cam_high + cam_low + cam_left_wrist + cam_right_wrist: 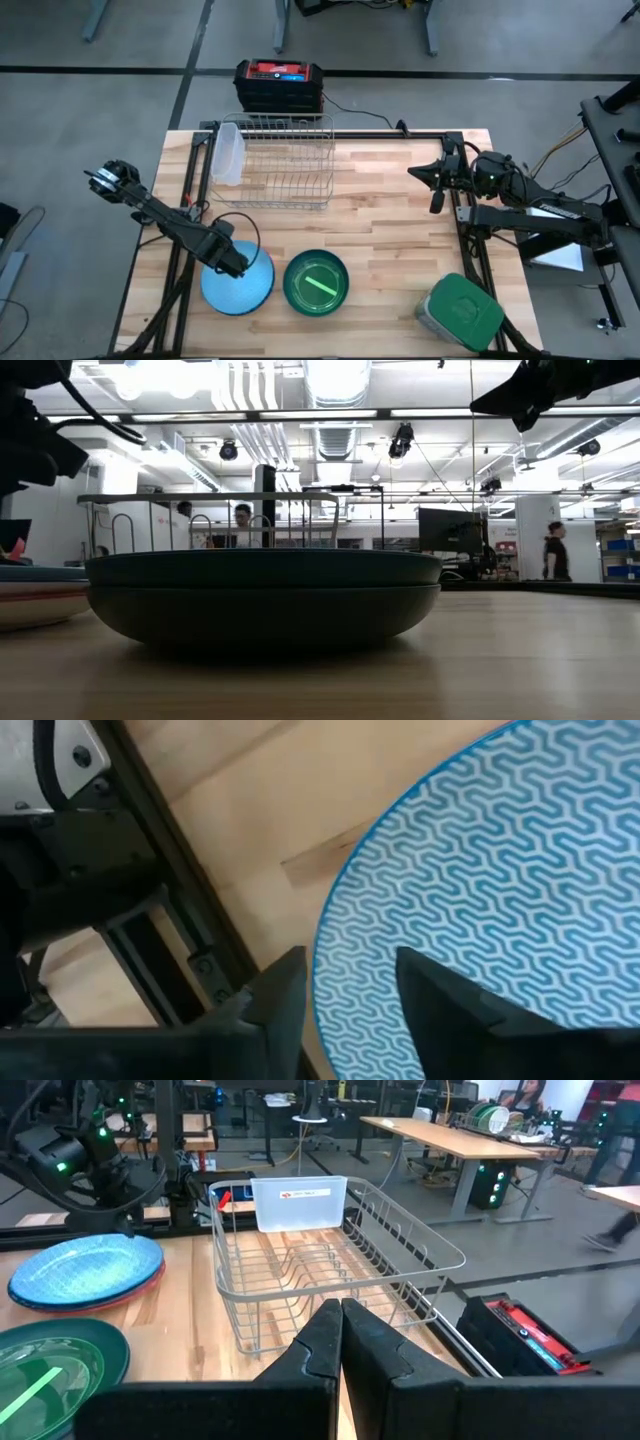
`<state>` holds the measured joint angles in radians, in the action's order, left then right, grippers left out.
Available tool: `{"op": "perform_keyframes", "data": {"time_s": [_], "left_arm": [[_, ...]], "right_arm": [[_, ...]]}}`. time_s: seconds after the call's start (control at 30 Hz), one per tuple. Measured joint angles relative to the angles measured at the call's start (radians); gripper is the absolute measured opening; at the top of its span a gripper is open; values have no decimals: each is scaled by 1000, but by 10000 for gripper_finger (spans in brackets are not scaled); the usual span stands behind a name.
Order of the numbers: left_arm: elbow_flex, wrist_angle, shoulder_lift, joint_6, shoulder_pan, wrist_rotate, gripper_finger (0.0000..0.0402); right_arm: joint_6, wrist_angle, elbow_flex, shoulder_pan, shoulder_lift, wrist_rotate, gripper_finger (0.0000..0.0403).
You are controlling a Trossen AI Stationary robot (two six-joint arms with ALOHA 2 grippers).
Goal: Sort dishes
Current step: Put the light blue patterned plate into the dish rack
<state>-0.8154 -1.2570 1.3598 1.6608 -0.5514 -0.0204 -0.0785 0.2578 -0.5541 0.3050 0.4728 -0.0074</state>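
Your left gripper (232,264) sits right at the far-left rim of the light blue plate (243,288), fingers parted astride its edge, just left of the green bowl (316,283); the right gripper (437,185), pressed together, is well away

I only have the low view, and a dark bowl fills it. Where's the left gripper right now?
Observer: The left gripper is down at the rim of the blue plate, next to the green bowl.
Operator: Is it gripping the plate?
Observer: It doesn't look like it. In the left wrist view its fingers stand apart, with the rim running between them and a gap on each side.
Operator: And the right arm?
Observer: The right gripper waits shut to the right of the rack, holding nothing.
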Motion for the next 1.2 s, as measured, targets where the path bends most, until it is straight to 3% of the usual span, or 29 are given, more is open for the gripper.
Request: {"op": "perform_keyframes", "data": {"time_s": [0.17, 0.67, 0.9, 1.2], "left_arm": [[31, 19, 0, -2, 0, -7, 178], [136, 172, -4, -33, 0, 1, 178], [139, 186, -3, -51, 0, 5, 149], [140, 189, -1, -52, 0, 11, 74]], "right_arm": [[15, 0, 0, 0, 0, -1, 0], [18, 0, 1, 0, 0, -2, 0], [18, 0, 1, 0, 0, -3, 0], [17, 0, 1, 0, 0, -3, 0]]}}
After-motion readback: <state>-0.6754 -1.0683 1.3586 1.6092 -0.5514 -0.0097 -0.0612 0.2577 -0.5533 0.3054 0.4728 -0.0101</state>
